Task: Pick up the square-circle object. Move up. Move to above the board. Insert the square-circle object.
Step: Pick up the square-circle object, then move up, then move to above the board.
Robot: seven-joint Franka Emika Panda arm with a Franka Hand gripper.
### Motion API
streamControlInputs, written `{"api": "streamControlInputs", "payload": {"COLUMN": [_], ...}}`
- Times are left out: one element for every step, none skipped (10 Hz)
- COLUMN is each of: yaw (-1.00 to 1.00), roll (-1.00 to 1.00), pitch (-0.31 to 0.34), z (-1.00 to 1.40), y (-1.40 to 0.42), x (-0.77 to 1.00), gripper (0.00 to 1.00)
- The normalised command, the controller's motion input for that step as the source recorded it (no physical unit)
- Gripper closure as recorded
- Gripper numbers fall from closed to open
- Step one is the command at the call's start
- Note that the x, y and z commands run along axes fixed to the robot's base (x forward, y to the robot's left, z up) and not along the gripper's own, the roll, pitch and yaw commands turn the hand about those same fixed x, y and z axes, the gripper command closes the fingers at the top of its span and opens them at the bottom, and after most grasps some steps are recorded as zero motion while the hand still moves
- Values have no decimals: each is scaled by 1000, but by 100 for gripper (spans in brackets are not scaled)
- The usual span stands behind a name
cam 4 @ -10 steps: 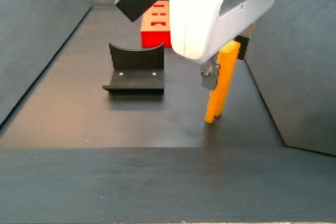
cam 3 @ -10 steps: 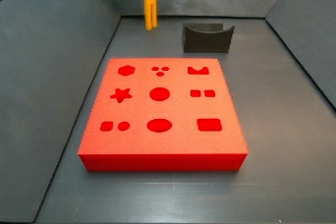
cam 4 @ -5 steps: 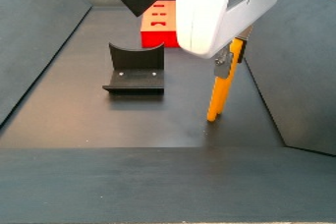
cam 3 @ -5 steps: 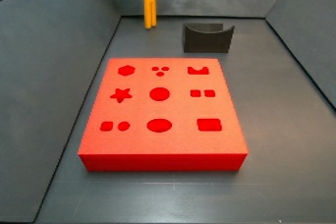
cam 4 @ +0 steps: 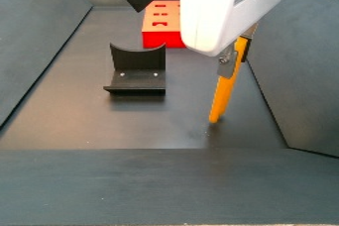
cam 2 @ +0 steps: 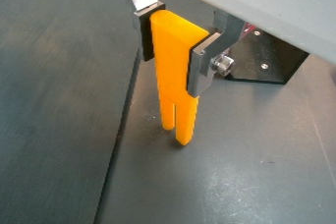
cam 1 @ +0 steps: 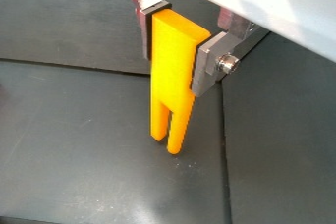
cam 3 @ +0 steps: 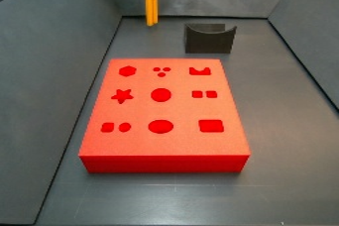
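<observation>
The gripper (cam 1: 180, 39) was at the far end of the floor beyond the board (cam 3: 165, 113), its silver fingers (cam 2: 203, 59) clamped on the upper part of the square-circle object (cam 1: 172, 83), which hung upright with its two prongs just above or barely touching the floor; contact could not be told. The bar looked rigid, light and smooth-faced. Judged: the high grip on its narrow edges suits insertion, though its long free end could swing.

A robotics lab test cell: bare dark grey floor (cam 3: 159, 195) and enclosing walls (cam 3: 59, 32), a fixture (cam 3: 208, 38), and the gripper (cam 1: 182, 41) clamping the square-circle object (cam 1: 172, 81).
</observation>
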Motion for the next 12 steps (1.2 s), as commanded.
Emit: {"api": "streamControlInputs", "payload": {"yaw": [0,0,-36,-32,-25,-19,-9,-361,-344,-233,-156,-120], "roll": [0,0,9,8,18,23,27,-124,-128,-132,-125,-122], "pitch": [0,0,-13,11,42,65,91,-60,-48,-22,-5,11], "z": [0,833,860,784,578,406,172,1000,1000,1000,1000,1000], "y": [0,0,-41,-33,-9,1,11,196,200,170,151,144], "x": [0,0,47,28,16,15,19,58,55,34,37,37], "gripper": [100,100,100,100,100,100,100,100,100,100,100,100]}}
